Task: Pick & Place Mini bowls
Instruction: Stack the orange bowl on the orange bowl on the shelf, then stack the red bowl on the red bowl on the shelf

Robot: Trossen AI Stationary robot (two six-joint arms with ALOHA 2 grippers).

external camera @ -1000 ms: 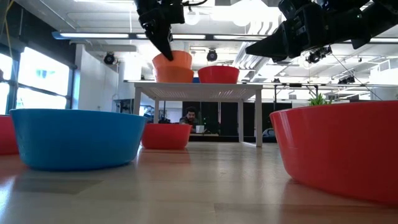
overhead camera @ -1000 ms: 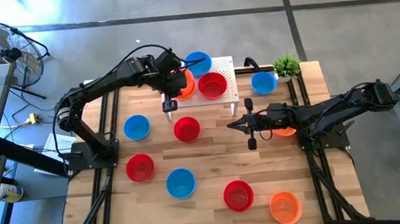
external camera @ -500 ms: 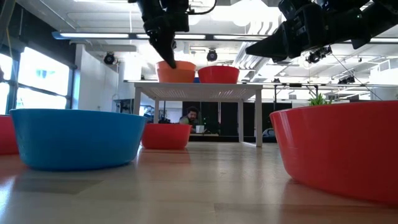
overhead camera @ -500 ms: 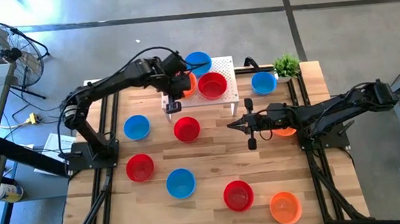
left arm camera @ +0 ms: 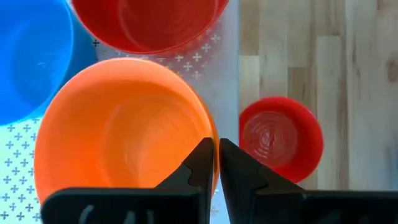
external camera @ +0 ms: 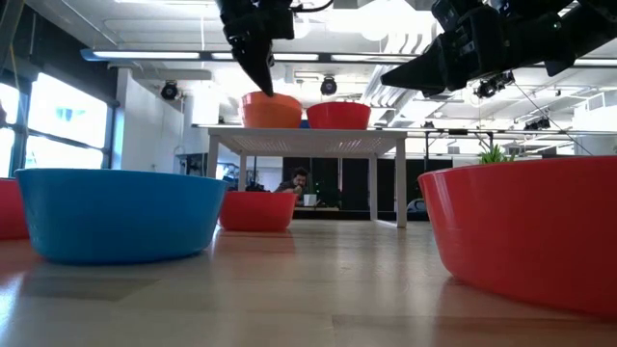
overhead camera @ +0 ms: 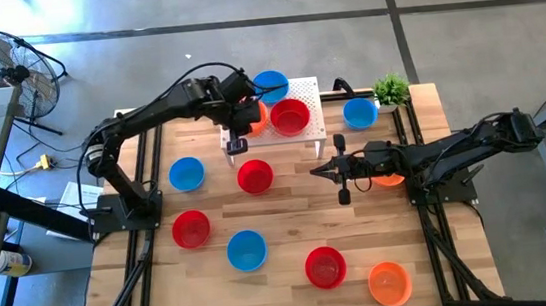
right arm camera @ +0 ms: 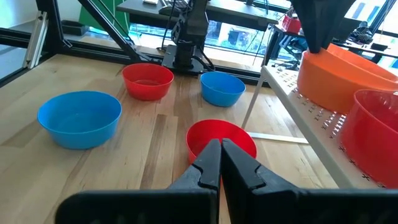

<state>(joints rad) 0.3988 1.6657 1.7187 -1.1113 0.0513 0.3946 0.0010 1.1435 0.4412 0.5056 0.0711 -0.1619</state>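
An orange mini bowl [left arm camera: 118, 137] stands on the white perforated stand [overhead camera: 315, 119], next to a red bowl [overhead camera: 290, 117] and a blue bowl [overhead camera: 270, 85]. My left gripper [left arm camera: 216, 152] is over the stand's left end, shut on a second orange bowl [external camera: 272, 110]. My right gripper [right arm camera: 221, 149] hangs shut above the table's middle right. It holds nothing, and a red bowl [right arm camera: 221, 140] rests on the wood below and ahead of it. My left gripper pinches the second orange bowl's rim [left arm camera: 213, 134] on its near-left side, one finger inside the bowl and one outside. The fingers [external camera: 260, 72] come from above, slanting down. The bowl sits inside the other orange bowl on the stand.
Loose bowls rest on the wooden table: blue [overhead camera: 186, 173], red [overhead camera: 254, 176], red [overhead camera: 191, 228], blue [overhead camera: 246, 250], red [overhead camera: 325, 266], orange [overhead camera: 389, 282], and blue [overhead camera: 360, 112] at the far right. A small green plant [overhead camera: 390, 89] stands at the far right corner.
My left gripper has carried the orange bowl down and a little toward the table's right. The bowl stood higher and tilted above the stand a second ago and now sits inside the other orange bowl on the stand. The gripper keeps hold of the rim.
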